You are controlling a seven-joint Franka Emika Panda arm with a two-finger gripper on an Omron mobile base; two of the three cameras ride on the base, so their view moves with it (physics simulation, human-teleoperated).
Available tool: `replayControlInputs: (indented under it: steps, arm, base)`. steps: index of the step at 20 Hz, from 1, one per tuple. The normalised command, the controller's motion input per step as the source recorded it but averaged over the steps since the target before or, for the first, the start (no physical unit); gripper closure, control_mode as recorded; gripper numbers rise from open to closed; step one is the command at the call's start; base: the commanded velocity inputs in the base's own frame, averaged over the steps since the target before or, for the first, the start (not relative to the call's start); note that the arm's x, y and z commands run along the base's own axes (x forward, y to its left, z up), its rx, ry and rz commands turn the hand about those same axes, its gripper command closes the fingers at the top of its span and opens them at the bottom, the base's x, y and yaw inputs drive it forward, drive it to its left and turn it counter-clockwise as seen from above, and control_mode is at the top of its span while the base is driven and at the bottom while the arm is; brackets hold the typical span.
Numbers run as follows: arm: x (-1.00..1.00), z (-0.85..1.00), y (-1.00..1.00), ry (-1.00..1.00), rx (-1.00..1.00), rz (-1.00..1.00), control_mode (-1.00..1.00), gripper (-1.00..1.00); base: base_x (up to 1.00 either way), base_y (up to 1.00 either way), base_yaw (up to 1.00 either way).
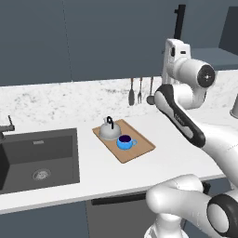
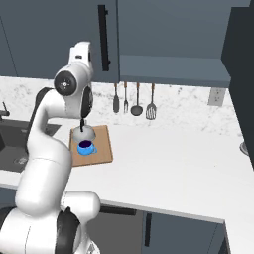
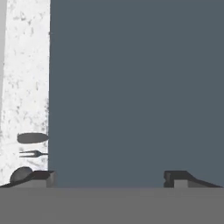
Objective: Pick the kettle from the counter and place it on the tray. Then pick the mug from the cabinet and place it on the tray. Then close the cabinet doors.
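The silver-grey kettle (image 1: 109, 130) (image 2: 84, 132) and the blue mug (image 1: 124, 142) (image 2: 85, 147) stand side by side on the wooden tray (image 1: 139, 149) (image 2: 103, 149), which lies on the white counter (image 1: 176, 153). My arm is raised to the wall cabinet. My gripper (image 3: 109, 178) is open and empty, facing a flat slate-blue door panel (image 3: 135, 87) at close range. The left cabinet door (image 2: 110, 30) with its black bar handle (image 1: 179, 21) (image 2: 103, 37) looks flush with the cabinet front. The right door (image 2: 242, 59) stands swung open, baring the shelf (image 2: 173, 69).
A dark sink (image 1: 39, 158) with a faucet (image 1: 7, 125) lies to the left of the tray. Utensils (image 1: 139, 90) (image 2: 134, 101) hang on the speckled backsplash. A taller grey vessel (image 1: 234, 107) stands at the counter's far right. A wall outlet (image 2: 215, 96) sits beside the open door.
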Motion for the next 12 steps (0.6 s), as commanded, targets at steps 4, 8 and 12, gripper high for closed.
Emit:
replayControlInputs:
  steps: [4, 8, 12]
  arm:
    - [-0.76, 0.16, 0.08, 0.0, -0.08, 0.13, -1.0, -1.0]
    - [-0.79, 0.1, 0.02, 0.0, -0.12, 0.14, -1.0, -1.0]
    - [-0.77, 0.08, 0.0, 0.0, -0.22, 0.15, -1.0, -1.0]
  base:
    - [0.0, 0.0, 0.0]
    - [0.0, 0.0, 0.0]
    - [0.0, 0.0, 0.0]
